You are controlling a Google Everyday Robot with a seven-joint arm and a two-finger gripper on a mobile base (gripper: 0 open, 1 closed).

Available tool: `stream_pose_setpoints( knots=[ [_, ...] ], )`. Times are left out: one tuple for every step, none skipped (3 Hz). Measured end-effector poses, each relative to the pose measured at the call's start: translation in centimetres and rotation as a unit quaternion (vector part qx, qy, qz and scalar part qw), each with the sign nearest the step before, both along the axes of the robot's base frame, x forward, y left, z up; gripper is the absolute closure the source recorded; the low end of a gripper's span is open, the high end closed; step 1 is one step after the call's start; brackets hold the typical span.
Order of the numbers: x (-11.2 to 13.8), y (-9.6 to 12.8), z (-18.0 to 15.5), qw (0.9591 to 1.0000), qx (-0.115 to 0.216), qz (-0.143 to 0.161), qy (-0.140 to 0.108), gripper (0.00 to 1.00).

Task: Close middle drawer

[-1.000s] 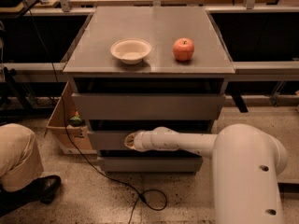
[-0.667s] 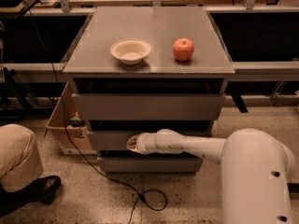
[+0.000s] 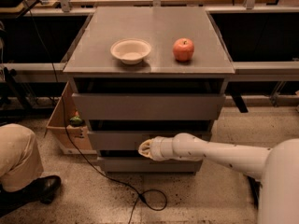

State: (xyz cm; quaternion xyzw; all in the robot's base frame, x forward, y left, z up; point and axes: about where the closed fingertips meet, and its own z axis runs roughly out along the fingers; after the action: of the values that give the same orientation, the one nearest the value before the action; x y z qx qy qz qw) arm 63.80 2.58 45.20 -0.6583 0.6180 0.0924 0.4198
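- Since the gripper (image 3: 145, 148) sits at the front of the middle drawer (image 3: 114, 140), near centre, back away from it, moving right
- Drawer looks almost home; whether the gripper is open cannot be told

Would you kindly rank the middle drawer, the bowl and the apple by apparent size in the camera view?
1. middle drawer
2. bowl
3. apple, somewhat smaller than the bowl

The end effector is at the middle drawer's front, near its lower edge.
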Motion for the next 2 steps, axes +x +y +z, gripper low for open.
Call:
stream_pose_setpoints(
  knots=[
    [-3.4,-2.6,3.5,0.9992,-0.040,0.000,0.007,1.00],
    [-3.8,-3.2,7.2,0.9981,-0.059,0.005,-0.015,0.97]
  ],
)
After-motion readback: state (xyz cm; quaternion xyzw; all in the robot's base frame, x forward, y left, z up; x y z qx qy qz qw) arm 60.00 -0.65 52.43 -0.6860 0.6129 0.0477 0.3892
